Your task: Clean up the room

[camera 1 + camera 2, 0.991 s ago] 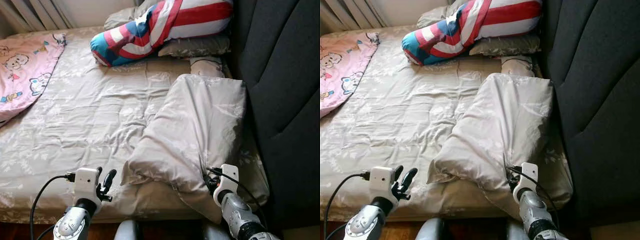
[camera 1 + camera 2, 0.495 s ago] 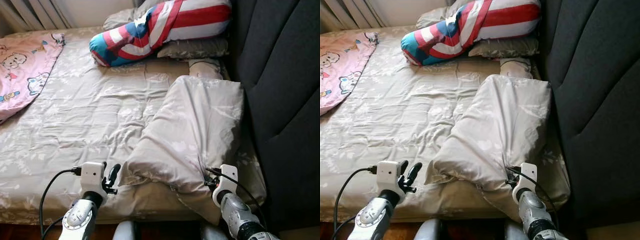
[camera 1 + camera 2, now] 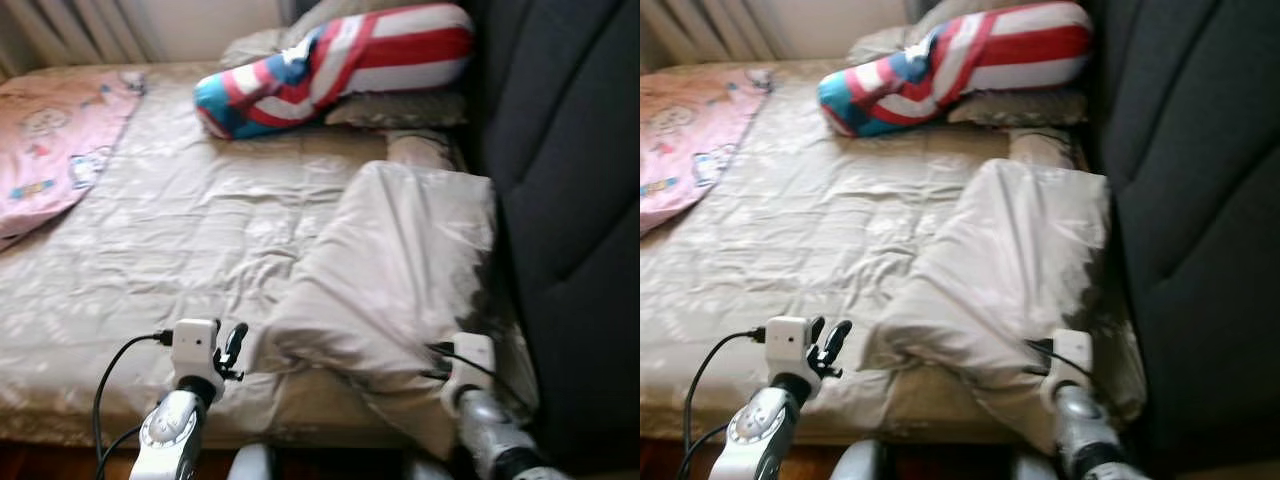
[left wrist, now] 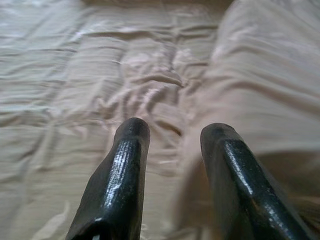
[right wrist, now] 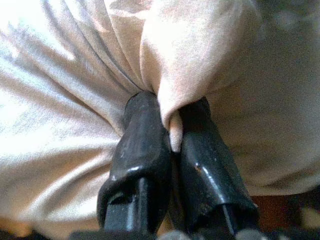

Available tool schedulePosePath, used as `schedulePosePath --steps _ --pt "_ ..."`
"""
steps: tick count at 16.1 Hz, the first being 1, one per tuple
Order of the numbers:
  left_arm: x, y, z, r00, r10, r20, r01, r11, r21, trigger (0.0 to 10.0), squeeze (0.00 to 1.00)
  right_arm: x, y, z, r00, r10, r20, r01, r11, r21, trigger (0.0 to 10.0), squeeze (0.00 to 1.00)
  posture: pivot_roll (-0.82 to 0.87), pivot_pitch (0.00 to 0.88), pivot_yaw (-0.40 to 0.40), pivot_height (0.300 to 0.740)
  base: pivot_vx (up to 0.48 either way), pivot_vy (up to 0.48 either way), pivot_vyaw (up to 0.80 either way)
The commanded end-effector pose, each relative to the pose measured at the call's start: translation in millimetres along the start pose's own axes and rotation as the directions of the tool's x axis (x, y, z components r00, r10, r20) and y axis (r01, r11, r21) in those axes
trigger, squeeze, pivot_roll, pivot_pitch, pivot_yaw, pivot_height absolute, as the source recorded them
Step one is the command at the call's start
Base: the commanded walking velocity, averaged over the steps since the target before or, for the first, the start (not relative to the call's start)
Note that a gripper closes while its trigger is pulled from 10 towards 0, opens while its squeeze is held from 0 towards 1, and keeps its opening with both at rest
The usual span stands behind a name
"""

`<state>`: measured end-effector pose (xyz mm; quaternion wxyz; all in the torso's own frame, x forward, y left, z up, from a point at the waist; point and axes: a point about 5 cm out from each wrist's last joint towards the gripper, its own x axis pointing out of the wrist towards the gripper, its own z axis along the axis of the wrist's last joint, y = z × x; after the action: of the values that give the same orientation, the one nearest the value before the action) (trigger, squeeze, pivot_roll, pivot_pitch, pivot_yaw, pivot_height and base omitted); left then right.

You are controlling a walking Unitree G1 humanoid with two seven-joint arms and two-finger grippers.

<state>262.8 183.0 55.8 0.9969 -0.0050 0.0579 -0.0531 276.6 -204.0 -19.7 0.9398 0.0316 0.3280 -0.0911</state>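
Our left gripper [image 3: 232,347] hovers with fingers spread over the sheet [image 3: 180,230], just beside the pillow's [image 3: 400,270] near left corner, which lies to its right. The pillow runs lengthwise alongside the headboard [image 3: 570,200]. Our right gripper [image 5: 170,135] pinches a fold at its near right corner.

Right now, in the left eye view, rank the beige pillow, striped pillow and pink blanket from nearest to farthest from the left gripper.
1. Beige pillow, just right of the left gripper.
2. Pink blanket, far left on the bed.
3. Striped pillow, at the head end.
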Motion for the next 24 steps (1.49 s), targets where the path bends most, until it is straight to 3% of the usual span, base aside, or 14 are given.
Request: schedulePosePath --steps 1,5,9,11,12,13,14,15,16,17,21,22,23,24 --pt "-2.1 1.9 -6 1.000 0.012 -0.019 -0.012 1.000 0.010 10.0 0.00 -2.8 -47.7 11 0.980 -0.196 0.032 0.196 0.981 0.005 0.0 0.00 -0.01 0.082 0.013 0.657 0.000 0.000 0.00" --pt "-0.9 0.9 -9 1.000 0.014 -0.016 -0.014 1.000 0.002 10.0 0.00 -13.5 -105.9 39 0.903 -0.414 0.116 0.417 0.909 -0.001 0.0 0.00 -0.02 0.070 0.009 0.657 0.000 0.000 0.00" --pt "-0.3 0.3 -10 1.000 0.011 -0.014 -0.010 1.000 0.003 10.0 0.00 -15.5 -111.2 42 0.885 -0.444 0.139 0.450 0.893 -0.014 0.0 0.00 -0.02 0.059 0.013 0.657 0.000 0.000 0.00" --pt "-0.4 0.7 -11 1.000 0.006 -0.014 -0.006 1.000 0.009 10.0 0.00 -13.1 -102.7 42 0.893 -0.428 0.138 0.435 0.900 -0.022 0.0 0.00 -0.02 0.057 0.015 0.657 0.000 0.000 0.00" --pt "-0.5 1.2 -12 1.000 0.006 -0.015 -0.006 1.000 0.012 10.0 0.00 -10.7 -93.6 39 0.906 -0.402 0.133 0.411 0.911 -0.045 4.1 0.00 -0.02 0.057 0.015 0.657 0.000 0.000 0.00" --pt "-0.3 1.4 -12 1.000 0.006 -0.014 -0.006 1.000 0.012 10.0 0.00 -10.3 -91.1 40 0.907 -0.397 0.140 0.408 0.911 -0.059 10.0 0.00 -0.02 0.060 0.015 0.657 0.000 0.000 0.00" --pt "-0.2 1.4 -12 1.000 0.008 -0.014 -0.007 1.000 0.012 10.0 0.00 -10.2 -90.2 39 0.906 -0.399 0.144 0.410 0.910 -0.063 10.0 0.00 -0.01 0.061 0.015 0.657 0.000 0.000 0.00" --pt "-0.1 1.6 -12 1.000 0.009 -0.013 -0.009 1.000 0.011 10.0 0.00 -10.0 -88.0 40 0.904 -0.397 0.158 0.409 0.911 -0.052 10.0 0.32 -0.02 0.065 0.014 0.657 0.000 0.000 0.00" --pt "-0.4 1.5 -12 1.000 0.009 -0.014 -0.009 1.000 0.011 10.0 0.00 -10.0 -86.8 41 0.903 -0.394 0.173 0.407 0.912 -0.045 10.0 0.84 -0.02 0.065 0.014 0.657 0.000 0.000 0.00" --pt "-1.1 0.9 -13 1.000 0.007 -0.017 -0.007 1.000 0.011 10.0 0.00 -10.2 -83.8 46 0.897 -0.383 0.218 0.404 0.913 -0.059 10.0 1.00 -0.02 0.067 0.015 0.657 0.000 0.000 0.00" --pt "-0.4 0.1 -14 1.000 0.005 -0.019 -0.005 1.000 0.007 10.0 0.00 -11.6 -78.1 56 0.879 -0.361 0.312 0.407 0.908 -0.095 10.0 1.00 -0.02 0.071 0.013 0.657 0.000 0.000 0.00" --pt "-0.1 -0.1 -14 1.000 0.006 -0.019 -0.006 1.000 0.005 10.0 0.00 -12.0 -73.2 59 0.877 -0.333 0.348 0.385 0.918 -0.091 10.0 0.85 -0.02 0.072 0.011 0.657 0.000 0.000 0.00" --pt "0.4 -0.7 -15 1.000 0.007 -0.018 -0.006 1.000 0.001 10.0 0.00 -12.6 -60.3 65 0.877 -0.248 0.411 0.310 0.947 -0.091 10.0 0.56 -0.03 0.076 0.009 0.657 0.000 0.000 0.00" --pt "0.6 -0.9 -15 1.000 0.006 -0.018 -0.006 1.000 0.000 10.0 0.00 -12.8 -53.1 67 0.878 -0.201 0.434 0.270 0.958 -0.102 10.0 0.00 -0.03 0.076 0.009 0.657 0.000 0.000 0.00"
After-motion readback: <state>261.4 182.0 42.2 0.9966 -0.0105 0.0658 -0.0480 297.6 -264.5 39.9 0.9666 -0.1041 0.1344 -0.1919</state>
